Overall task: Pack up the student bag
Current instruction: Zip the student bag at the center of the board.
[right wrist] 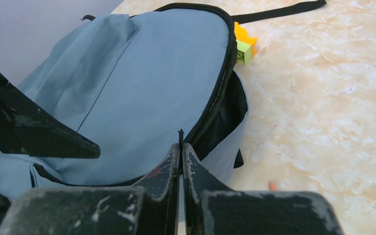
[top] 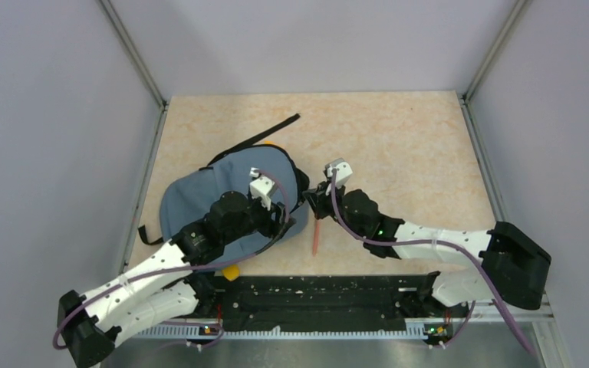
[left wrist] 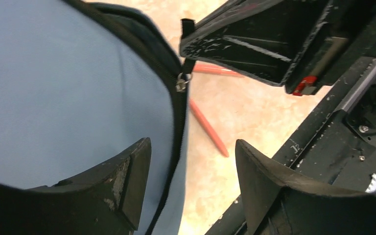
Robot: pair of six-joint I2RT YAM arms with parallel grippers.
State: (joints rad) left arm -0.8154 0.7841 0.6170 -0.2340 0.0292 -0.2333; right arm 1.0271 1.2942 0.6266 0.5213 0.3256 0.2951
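The slate-blue student bag (top: 215,192) lies flat on the table at left centre, its zipper partly open with dark lining showing (right wrist: 223,113). My right gripper (right wrist: 181,149) is shut on the black zipper pull tab (right wrist: 180,136) at the bag's right edge (top: 312,201). My left gripper (left wrist: 191,178) is open and empty. It hovers over the bag's right edge, one finger (left wrist: 129,178) above the fabric, the other above the table. The metal zipper slider (left wrist: 181,82) sits just beyond it.
A red pen (top: 316,236) lies on the table beside the bag, also in the left wrist view (left wrist: 208,128). Yellow and green blocks (right wrist: 245,43) lie behind the bag. A small yellow object (top: 231,271) lies near the black rail (top: 314,295).
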